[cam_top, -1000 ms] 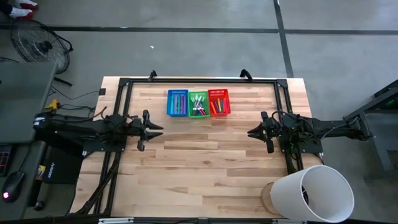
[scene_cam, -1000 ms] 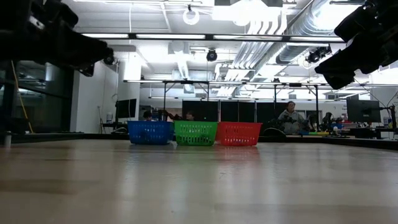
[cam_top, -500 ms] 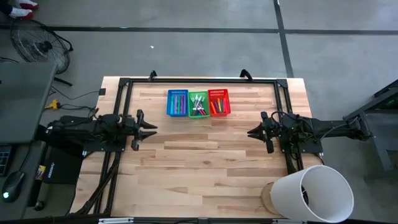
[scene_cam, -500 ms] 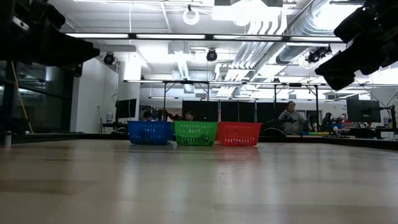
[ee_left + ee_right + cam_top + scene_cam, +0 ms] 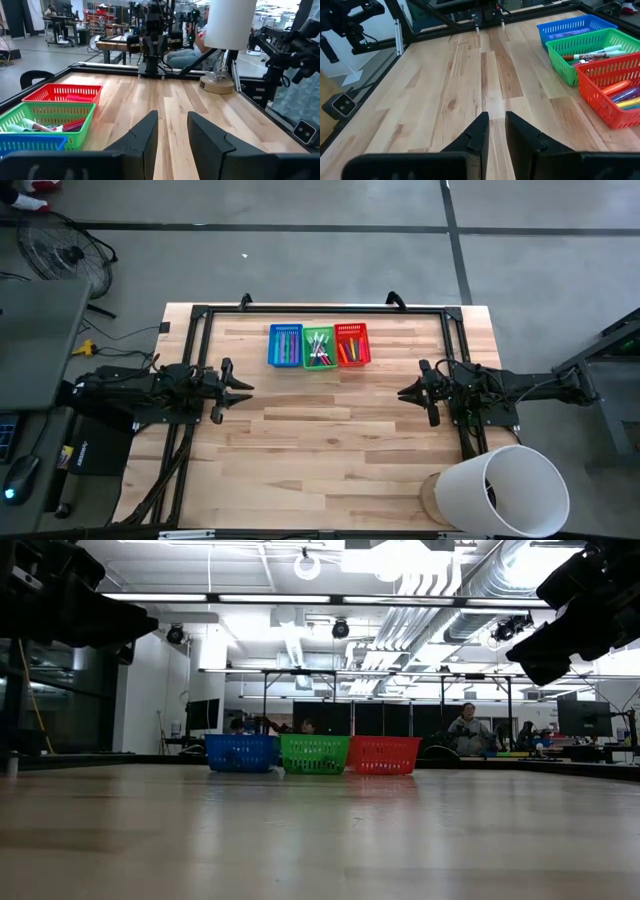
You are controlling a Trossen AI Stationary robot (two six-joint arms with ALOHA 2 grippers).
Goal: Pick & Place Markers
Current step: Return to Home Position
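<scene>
1. Your left end effector [image 5: 245, 387] hangs above the left part of the wooden surface [image 5: 330, 450]. Its tips point toward the middle.
2. In the left wrist view its fingers [image 5: 147, 127] stand a narrow gap apart, and nothing is between them.
3. Your right end effector [image 5: 403, 393] faces the left one from the opposite side, well apart from it. Bare wood lies between the two.
4. In the right wrist view its fingers [image 5: 479, 127] are also slightly parted and empty.
5. The markers [image 5: 600, 52] are in neither end effector. They lie in three small mesh baskets ahead of both end effectors, off toward the far edge of the surface.
6. The baskets stand side by side, touching. The blue basket [image 5: 570, 25] is nearest your left end effector, the green basket [image 5: 565, 55] is in the middle, and the red basket [image 5: 600, 100] is nearest your right.
7. Orange and yellow markers show in the red basket. White-bodied ones show in the green basket.
8. No marker lies loose on the surface near either end effector.
</scene>
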